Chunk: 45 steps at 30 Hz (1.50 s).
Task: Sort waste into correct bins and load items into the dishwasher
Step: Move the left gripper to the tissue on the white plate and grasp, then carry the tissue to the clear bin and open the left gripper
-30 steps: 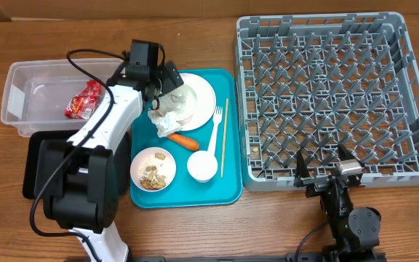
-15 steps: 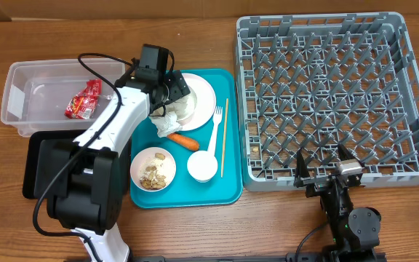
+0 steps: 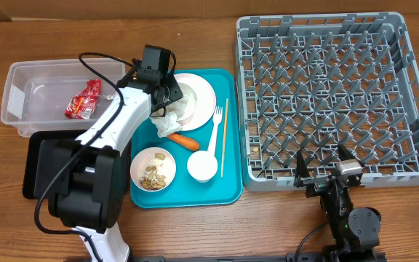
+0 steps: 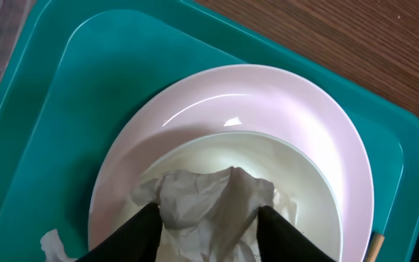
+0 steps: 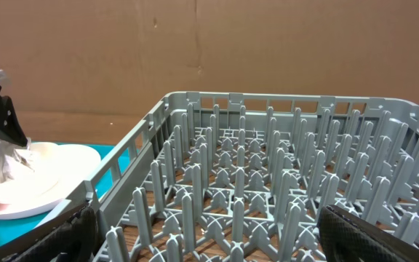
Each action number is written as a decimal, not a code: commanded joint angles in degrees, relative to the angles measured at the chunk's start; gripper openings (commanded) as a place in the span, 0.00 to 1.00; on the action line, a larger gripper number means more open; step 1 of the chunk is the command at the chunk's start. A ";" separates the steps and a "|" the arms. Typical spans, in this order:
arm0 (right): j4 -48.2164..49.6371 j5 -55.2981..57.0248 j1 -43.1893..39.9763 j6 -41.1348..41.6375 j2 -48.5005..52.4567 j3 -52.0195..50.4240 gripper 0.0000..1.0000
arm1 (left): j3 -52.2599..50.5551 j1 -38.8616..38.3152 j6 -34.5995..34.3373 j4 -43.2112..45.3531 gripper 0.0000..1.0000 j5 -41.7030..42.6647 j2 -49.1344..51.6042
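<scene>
1. The wooden desk (image 3: 195,233) has a brown grain. In the right wrist view a plain brown cardboard wall (image 5: 268,44) stands behind it.
2. A flat teal plastic tray (image 3: 231,171) lies in the middle. Just to its right is the large square grey plastic dish rack (image 3: 318,18), with nothing I can make out on its pegs.
3. At far left, a crinkled red-orange snack wrapper (image 3: 84,100) lies inside the clear rectangular plastic tub (image 3: 20,102).
4. The left gripper (image 4: 209,236) hangs over the large round white plate (image 4: 282,102). Its jaws are closing around a crumpled white paper napkin (image 4: 209,204), which rests in a smaller white bowl (image 4: 282,171) on that plate.
5. The right gripper (image 5: 206,218) sits raised at the desk's near edge, jaws released and wide apart, holding nothing.
6. Also on the teal tray are an orange carrot piece (image 3: 184,140), a small white bowl of pale crumbs (image 3: 153,169), a small white cup (image 3: 201,166), a white plastic fork (image 3: 214,131) and a thin wooden stick (image 3: 224,138).
7. The shallow black rectangular tray (image 3: 29,164) is mostly hidden under the left arm. From overhead the arm also hides the closing of the jaws.
</scene>
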 commanded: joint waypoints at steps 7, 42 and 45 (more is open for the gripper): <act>0.33 -0.04 -0.28 0.24 -0.50 -0.61 1.00 | -0.66 -0.33 -0.37 1.03 0.31 -0.90 0.96; 0.33 -0.04 -0.28 0.24 -0.50 -0.61 1.00 | 0.24 -0.26 2.99 2.91 0.04 -0.68 1.03; 0.33 -0.04 -0.28 0.24 -0.50 -0.61 1.00 | 0.24 -0.26 5.25 2.01 0.04 -0.68 -2.08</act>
